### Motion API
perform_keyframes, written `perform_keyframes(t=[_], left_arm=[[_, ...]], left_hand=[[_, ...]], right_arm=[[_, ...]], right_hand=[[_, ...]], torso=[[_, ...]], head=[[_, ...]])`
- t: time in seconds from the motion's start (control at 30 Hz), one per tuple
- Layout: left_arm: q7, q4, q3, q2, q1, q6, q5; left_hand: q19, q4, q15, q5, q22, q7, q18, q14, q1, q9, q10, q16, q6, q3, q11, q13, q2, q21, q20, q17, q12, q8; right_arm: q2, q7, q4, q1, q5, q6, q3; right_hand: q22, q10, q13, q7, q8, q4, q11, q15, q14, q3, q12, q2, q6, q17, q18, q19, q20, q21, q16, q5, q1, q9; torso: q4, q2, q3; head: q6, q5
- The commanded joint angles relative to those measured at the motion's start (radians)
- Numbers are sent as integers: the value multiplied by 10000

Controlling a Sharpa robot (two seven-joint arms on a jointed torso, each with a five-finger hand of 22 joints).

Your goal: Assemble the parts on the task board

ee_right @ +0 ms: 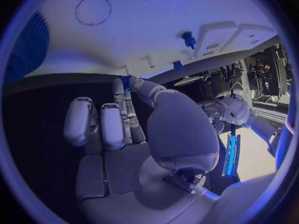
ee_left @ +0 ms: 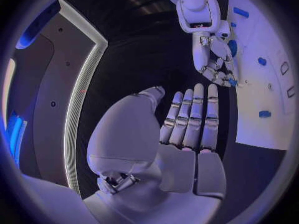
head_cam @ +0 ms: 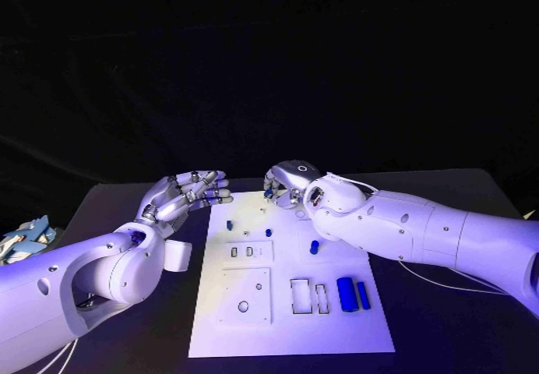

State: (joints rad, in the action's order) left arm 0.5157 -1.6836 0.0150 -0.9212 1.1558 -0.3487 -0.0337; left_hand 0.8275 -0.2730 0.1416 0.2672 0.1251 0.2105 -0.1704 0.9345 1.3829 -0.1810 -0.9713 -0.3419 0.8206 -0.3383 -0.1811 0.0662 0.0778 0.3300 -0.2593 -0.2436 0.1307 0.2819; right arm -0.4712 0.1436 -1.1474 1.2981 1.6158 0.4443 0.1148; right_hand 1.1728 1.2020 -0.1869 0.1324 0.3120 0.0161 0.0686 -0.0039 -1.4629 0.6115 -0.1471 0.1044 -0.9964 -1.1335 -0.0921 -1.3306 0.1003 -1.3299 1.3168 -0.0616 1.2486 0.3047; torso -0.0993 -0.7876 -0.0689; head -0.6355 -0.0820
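Observation:
The white task board [head_cam: 294, 312] lies in the middle of the table. Small blue parts [head_cam: 248, 231] stand near its far end, one more blue part [head_cam: 315, 247] lies mid-board, and two larger blue cylinders [head_cam: 347, 294] lie at its right side. My right hand [head_cam: 290, 184] hovers over the board's far edge, fingers curled down. In the right wrist view a small blue part [ee_right: 126, 79] sits pinched between thumb and a fingertip. My left hand [head_cam: 185, 195] is held flat with fingers stretched, off the board's far left corner, holding nothing.
The white block beside the board's left edge is part of my left wrist. Some coloured packets [head_cam: 22, 238] lie beyond the table's left edge. The board carries rectangular slots [head_cam: 303, 296] and a round hole [head_cam: 243, 306].

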Motion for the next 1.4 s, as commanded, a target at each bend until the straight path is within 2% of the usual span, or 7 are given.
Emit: perform_keyframes(t=[0.03,0.27,0.47,0.7,1.4], left_arm=[[64,-37,9,14,23,194,-24],[64,-41,11,16,33,199,-24],[61,-42,12,16,38,201,-24],[56,-31,12,14,42,199,-24],[29,16,13,-4,48,208,-24]], left_hand=[[65,9,28,-33,-8,339,-134,50,63,14,-4,55,-36,-73,-92,-10,57,-48,-15,-9,-53,-27],[65,15,29,-33,-12,339,-134,48,71,15,-6,61,-36,-83,-93,-9,61,-51,-16,-12,-61,-29],[65,15,29,-33,-12,339,-134,48,71,15,-6,61,-36,-83,-93,-9,61,-51,-16,-12,-61,-29],[65,15,29,-33,-12,339,-134,48,71,15,-6,61,-36,-83,-93,-9,61,-51,-16,-12,-61,-29],[66,27,32,-38,-25,342,-133,45,82,14,-15,82,-34,-112,-96,-7,74,-62,-18,-22,-85,-36]], right_arm=[[55,44,80,-7,-62,-25,-5],[149,29,191,-14,-86,-208,-5],[197,77,299,-25,-60,-415,-3],[208,70,307,-40,-38,-597,0],[92,113,140,-47,-16,-432,2]], right_hand=[[4,-80,16,1,225,-63,17,-37,-319,9,41,16,65,-10,79,-66,-12,-44,69,-25,-69,712],[3,-88,16,3,224,-68,19,-35,-320,13,47,23,76,-18,78,-64,-11,-42,77,-22,-73,720],[-9,-96,15,5,224,-74,22,-33,-320,16,53,28,86,-15,75,-55,-10,-34,78,-14,-79,729],[-37,-105,13,11,225,-83,27,-29,-314,14,60,50,104,12,69,-36,-7,-15,69,2,-92,745],[-74,-112,8,18,227,-101,32,-24,-306,19,66,65,124,37,60,-9,-3,10,61,2,-108,767]], torso=[[-13,-28,-15],[-11,-35,-12],[-22,-54,-34],[-12,-58,-36],[-2,-85,-62]], head=[[5,5],[-7,14],[-31,23],[-58,48],[-51,81]])
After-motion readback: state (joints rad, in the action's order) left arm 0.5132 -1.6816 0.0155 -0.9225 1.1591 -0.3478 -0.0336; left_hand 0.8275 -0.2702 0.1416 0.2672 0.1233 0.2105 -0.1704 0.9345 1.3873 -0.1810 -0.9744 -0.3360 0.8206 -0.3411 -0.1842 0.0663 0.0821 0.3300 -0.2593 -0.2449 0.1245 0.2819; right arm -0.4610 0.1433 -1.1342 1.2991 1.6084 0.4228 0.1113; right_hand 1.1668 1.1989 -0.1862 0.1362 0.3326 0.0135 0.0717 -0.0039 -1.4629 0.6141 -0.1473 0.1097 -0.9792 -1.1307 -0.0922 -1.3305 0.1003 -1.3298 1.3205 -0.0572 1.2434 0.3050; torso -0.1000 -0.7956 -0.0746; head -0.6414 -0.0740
